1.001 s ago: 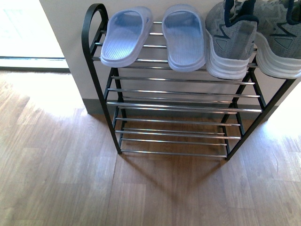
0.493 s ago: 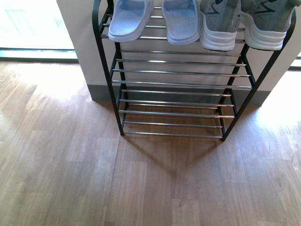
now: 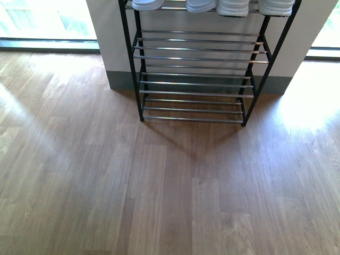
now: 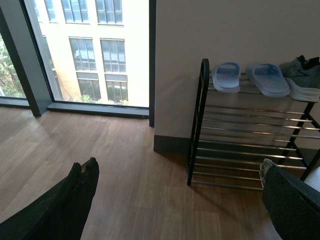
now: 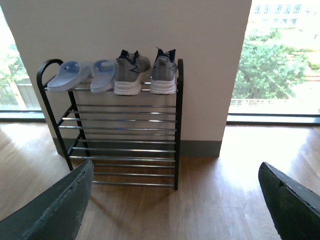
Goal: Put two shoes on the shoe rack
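Note:
The shoe rack (image 5: 177, 125) stands against a white wall, a black frame with thin chrome bars. Its top tier holds two pale blue slides (image 5: 70, 75) and two grey sneakers (image 5: 131, 72) with white soles, side by side. In the front view the rack (image 3: 132, 58) sits at the top, and only the soles of the shoes (image 3: 232, 6) show at the frame edge. The left wrist view shows the rack (image 4: 197, 125), the slides (image 4: 226, 76) and part of a sneaker (image 4: 302, 80). My left gripper (image 4: 178, 164) and right gripper (image 5: 175, 166) are open and empty, over the floor short of the rack.
Wood plank floor (image 3: 170, 186) spreads in front of the rack. The wall section (image 5: 210, 60) behind it has a grey baseboard. Floor-to-ceiling windows (image 4: 90, 50) flank it on both sides. The rack's lower tiers (image 3: 194, 85) hold nothing.
The front view has drawn back from the rack. The rack now looks smaller and higher in the picture, and the shoes have slid up to the frame's top edge.

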### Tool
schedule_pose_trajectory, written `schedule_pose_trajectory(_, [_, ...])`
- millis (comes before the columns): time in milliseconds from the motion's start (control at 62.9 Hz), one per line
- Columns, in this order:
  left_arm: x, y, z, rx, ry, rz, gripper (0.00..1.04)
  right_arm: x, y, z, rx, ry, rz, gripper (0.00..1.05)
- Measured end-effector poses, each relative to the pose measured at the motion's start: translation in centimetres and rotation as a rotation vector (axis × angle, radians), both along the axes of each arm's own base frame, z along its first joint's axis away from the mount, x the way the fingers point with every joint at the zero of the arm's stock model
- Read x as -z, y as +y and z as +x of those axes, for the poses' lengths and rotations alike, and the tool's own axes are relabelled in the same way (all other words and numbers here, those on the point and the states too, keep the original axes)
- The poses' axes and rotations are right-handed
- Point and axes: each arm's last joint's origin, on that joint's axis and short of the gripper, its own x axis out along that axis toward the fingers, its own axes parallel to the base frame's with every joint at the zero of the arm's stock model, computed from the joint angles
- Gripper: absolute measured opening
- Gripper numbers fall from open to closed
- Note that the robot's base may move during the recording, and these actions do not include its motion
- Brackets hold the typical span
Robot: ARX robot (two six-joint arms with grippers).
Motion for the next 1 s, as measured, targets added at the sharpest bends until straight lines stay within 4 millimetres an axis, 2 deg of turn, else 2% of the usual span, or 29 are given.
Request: schedule_pose_trajectory(1001, [0.0, 0.01, 0.0, -0.003, 0.0, 0.0, 0.95, 0.0, 0.01, 0.0, -0.002, 0.0, 0.0, 0.96])
